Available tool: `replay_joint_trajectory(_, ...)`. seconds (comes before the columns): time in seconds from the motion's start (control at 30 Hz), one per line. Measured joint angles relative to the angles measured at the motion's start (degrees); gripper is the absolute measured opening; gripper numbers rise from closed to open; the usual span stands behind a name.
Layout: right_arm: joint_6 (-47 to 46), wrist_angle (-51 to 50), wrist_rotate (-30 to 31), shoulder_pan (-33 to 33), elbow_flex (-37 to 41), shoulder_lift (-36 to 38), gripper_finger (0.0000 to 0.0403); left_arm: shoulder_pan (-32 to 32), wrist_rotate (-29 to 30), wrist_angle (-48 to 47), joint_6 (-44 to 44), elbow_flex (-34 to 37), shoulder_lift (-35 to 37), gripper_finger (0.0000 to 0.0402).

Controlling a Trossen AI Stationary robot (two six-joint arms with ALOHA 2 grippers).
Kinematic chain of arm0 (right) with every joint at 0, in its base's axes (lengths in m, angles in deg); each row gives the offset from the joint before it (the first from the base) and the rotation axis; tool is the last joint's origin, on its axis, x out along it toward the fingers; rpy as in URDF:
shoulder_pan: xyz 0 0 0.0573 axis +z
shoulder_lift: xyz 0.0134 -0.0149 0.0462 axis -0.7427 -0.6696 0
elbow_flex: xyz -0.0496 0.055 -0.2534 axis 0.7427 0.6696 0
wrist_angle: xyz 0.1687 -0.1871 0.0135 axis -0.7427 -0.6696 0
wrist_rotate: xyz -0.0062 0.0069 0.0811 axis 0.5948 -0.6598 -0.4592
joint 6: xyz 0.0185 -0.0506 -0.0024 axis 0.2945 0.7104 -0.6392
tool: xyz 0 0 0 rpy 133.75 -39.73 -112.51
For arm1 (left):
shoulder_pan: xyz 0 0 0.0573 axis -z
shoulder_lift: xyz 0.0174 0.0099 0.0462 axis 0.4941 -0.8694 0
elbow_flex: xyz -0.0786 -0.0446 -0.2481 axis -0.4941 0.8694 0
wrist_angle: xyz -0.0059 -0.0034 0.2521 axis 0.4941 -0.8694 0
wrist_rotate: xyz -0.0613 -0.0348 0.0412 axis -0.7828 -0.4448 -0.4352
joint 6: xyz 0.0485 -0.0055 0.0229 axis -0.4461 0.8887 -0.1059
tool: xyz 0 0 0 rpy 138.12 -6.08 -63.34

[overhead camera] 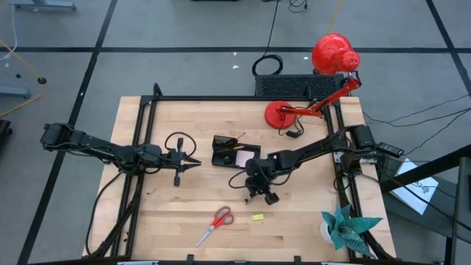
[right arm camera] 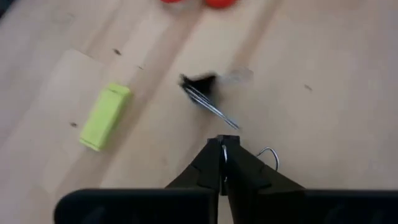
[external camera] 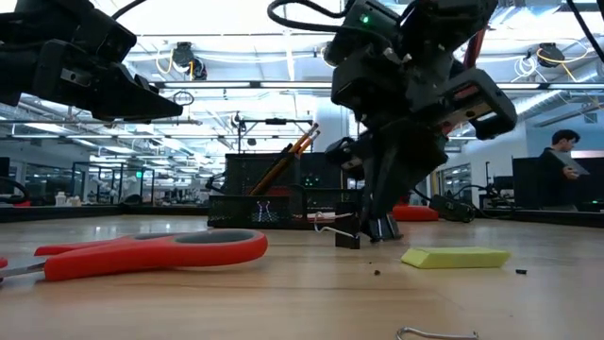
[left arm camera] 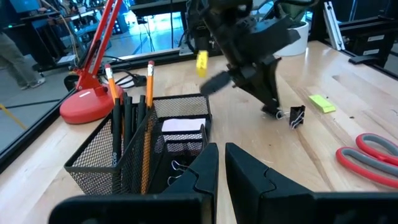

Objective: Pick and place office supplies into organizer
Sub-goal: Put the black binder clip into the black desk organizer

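Right gripper (right arm camera: 222, 147): lowered to the bench (overhead camera: 184, 213), jaws pressed together at the tips. Thin wire loop just beside the tips; grip on it not discernible.

Black clip (right arm camera: 198, 82): on the bench just ahead of the right jaws, wire handles trailing back toward them. Seen upright on the wood in the left wrist view (left arm camera: 297, 116) and at the foot of the jaws in the low view (external camera: 347, 239).

Yellow piece (right arm camera: 106, 116): flat on the bench, near the right jaws and to one side, apart from the clip.

Scissors (overhead camera: 217, 223): red-handled, flat on the bench, farther out from the right jaws than the yellow piece, toward the front edge.

Organizer (overhead camera: 234, 156): black mesh tray, between the two sets of jaws, close behind the right gripper (overhead camera: 255, 194). Contents: pencils (left arm camera: 150, 81) standing tilted in one end compartment; sticky-note pad (overhead camera: 241, 158) on the right arm's side; small wire clips (left arm camera: 179, 165) in the compartment nearest the left jaws.

Left gripper (overhead camera: 193, 163): raised above the bench, pointed at the organizer, jaws all but together, nothing between them.

Red desk lamp (overhead camera: 324, 81): at the back of the bench, well beyond the right jaws.

Teal paper plant (overhead camera: 346, 224): front corner on the right arm's side.
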Motion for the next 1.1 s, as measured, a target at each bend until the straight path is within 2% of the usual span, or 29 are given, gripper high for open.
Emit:
replay_joint_trajectory(0.2,-1.1,-4.12,7.65,0.62,0.03,7.39,0.0002,-0.02,0.01,0.0,0.35,0.0,0.02,0.0037)
replay_joint_trajectory(0.3,-3.79,-2.78,14.67,1.46,0.05,11.23,0.0002,0.0,0.01,0.0,0.15,0.0,0.01,0.0037)
replay_joint_trajectory(0.5,-9.49,14.75,30.01,5.69,0.03,13.95,0.0001,-0.02,0.46,0.21,0.13,0.0,0.01,0.0037)
replay_joint_trajectory(0.73,-4.96,31.6,52.14,10.98,0.0,4.54,0.0001,-0.02,0.48,0.5,0.82,0.0,0.0,0.0037)
replay_joint_trajectory(0.9,-2.4,34.51,63.82,11.41,-3.53,-4.66,0.0,0.0,0.48,0.48,0.86,0.0,0.02,0.0037)
replay_joint_trajectory(0.97,-0.06,35.28,66.67,11.32,-5.68,-7.69,0.0,-0.02,0.48,0.51,0.98,0.0,0.02,0.0037)
replay_joint_trajectory(1.1,4.24,34.42,68.44,11.1,-10.99,-13.57,0.0,-0.02,0.48,0.52,0.98,0.0,0.01,0.0037)
